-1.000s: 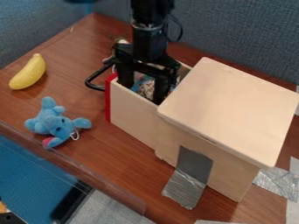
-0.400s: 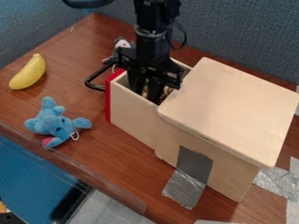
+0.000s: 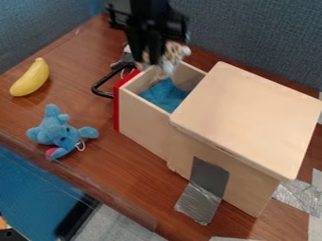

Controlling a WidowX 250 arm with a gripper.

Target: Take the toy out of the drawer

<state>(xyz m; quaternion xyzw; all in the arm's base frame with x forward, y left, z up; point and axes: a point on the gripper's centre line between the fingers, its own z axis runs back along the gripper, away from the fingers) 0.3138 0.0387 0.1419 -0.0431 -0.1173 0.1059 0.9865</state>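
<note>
My gripper (image 3: 145, 55) is smeared by blur, and so is the toy (image 3: 172, 58) it holds — I can't make out its shape. My arm (image 3: 148, 6) is cut off at the top edge — and the box (image 3: 248, 113) hides the drawer's (image 3: 142, 123) inner end.

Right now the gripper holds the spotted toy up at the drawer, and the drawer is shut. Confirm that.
Not quite: the drawer is open, with blue cloth visible inside, as the camera view shows. The gripper does hold the spotted toy up at it.
</note>
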